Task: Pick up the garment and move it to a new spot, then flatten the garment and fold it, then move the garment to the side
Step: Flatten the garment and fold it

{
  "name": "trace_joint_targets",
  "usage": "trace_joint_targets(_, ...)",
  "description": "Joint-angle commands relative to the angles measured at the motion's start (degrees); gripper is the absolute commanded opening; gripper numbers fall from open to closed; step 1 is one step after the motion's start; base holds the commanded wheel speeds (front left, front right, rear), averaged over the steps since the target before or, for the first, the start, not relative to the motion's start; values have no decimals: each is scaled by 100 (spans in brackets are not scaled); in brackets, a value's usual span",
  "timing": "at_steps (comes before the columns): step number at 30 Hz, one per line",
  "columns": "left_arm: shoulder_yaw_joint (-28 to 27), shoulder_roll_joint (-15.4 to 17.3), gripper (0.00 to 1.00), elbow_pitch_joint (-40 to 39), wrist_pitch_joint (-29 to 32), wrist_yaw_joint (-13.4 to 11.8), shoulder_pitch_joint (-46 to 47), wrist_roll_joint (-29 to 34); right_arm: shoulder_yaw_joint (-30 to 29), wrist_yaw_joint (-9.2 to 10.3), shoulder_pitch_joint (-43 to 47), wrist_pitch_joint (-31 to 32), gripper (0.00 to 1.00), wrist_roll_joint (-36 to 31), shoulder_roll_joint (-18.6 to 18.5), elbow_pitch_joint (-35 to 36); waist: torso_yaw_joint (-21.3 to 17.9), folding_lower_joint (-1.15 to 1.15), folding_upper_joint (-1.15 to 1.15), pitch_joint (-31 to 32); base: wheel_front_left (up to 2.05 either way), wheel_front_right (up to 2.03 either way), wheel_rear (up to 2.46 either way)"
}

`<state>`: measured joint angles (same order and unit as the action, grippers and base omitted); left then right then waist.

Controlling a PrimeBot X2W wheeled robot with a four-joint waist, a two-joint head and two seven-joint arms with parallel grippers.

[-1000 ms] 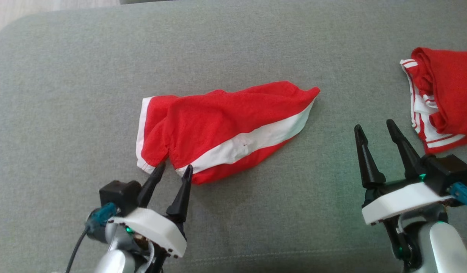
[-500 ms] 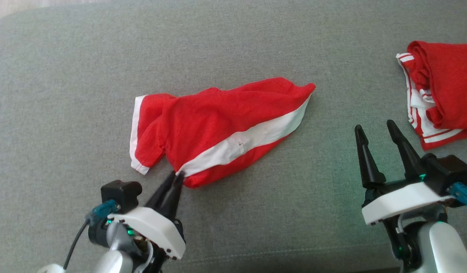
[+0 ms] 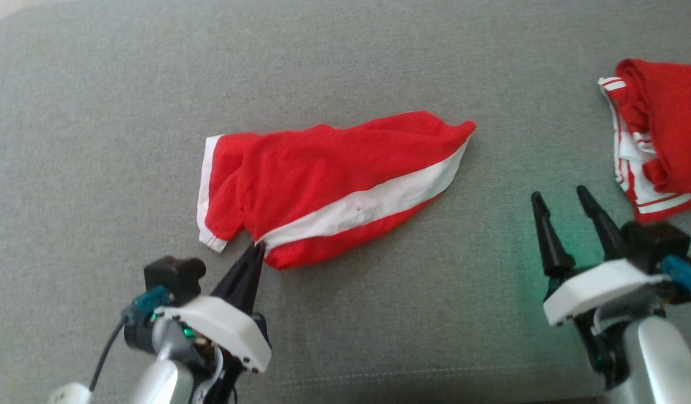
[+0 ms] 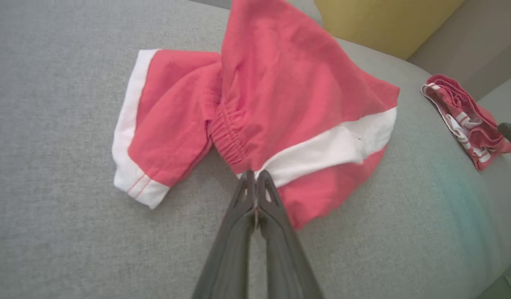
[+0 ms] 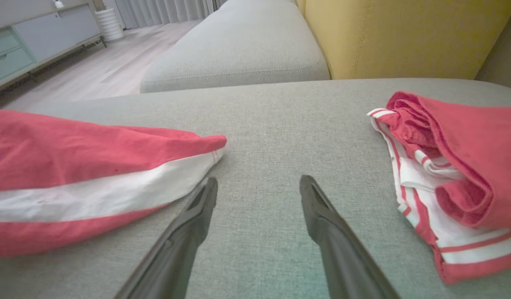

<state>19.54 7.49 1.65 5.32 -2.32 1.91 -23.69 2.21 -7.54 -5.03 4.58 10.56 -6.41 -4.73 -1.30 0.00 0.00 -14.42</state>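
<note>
Step in hand: pick-up. Crumpled red fabric garment with a white stripe [image 3: 334, 168] lies on the grey fabric sofa seat [image 3: 379, 56], well left of the folded red-and-white striped cloth bundle [image 3: 659, 129]. My left pincer [image 3: 259, 248] is clenched on its near hem. My right pincer [image 3: 560, 194] is released and empty, near the bundle. Next: close my right pincer on the garment's right end.

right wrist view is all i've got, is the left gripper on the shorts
Observer: Yes. The left gripper is shut on the near edge of the shorts, where the white stripe meets the elastic waistband.
Operator: lifted or flat
Observer: In the head view the cloth looks to lie on the grey cushion, bunched a little at the pinched corner.
Operator: what's at the far left end
Observer: One leg's white hem lies flat there, to the left of the pinch.
</note>
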Motion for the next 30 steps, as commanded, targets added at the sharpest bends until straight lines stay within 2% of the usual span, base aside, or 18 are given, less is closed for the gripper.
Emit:
trace_joint_targets(1,-201,87,0,-221,-72,9,276,67,158,5,-306,0,100,64,-122,101,59,0,0,-61,0,0,0)
trace_joint_targets(15,-9,27,0,-96,-323,197,883,164,1174,5,-2115,85,100,666,-544,-1946,507,0,0,-569,0,0,0)
trace_joint_targets(24,44,-29,0,64,-494,233,1080,162,1521,5,-2378,90,100,847,-623,-2535,593,0,0,-627,0,0,0)
trace_joint_targets(25,45,-30,0,79,-510,232,1086,160,1560,5,-2382,80,90,859,-629,-2574,589,0,0,-628,0,0,0)
trace_joint_targets(26,45,-30,0,92,-523,230,1094,159,1603,5,-2387,78,71,861,-641,-2612,584,0,0,-635,0,0,0)
trace_joint_targets(27,48,-29,0,100,-537,226,1102,161,1639,5,-2390,61,44,880,-642,-2635,582,0,0,-643,0,0,0)
trace_joint_targets(28,48,-27,0,107,-550,223,1111,163,1676,5,-2394,22,9,889,-645,-2636,580,0,0,-649,0,0,0)
trace_joint_targets(29,42,-19,0,112,-575,216,1122,173,1689,5,-2392,-28,0,890,-647,-2627,578,0,0,-652,0,0,0)
trace_joint_targets(30,35,-4,0,110,-614,206,1136,195,1680,5,-2381,-86,0,906,-644,-2604,577,0,0,-654,0,0,0)
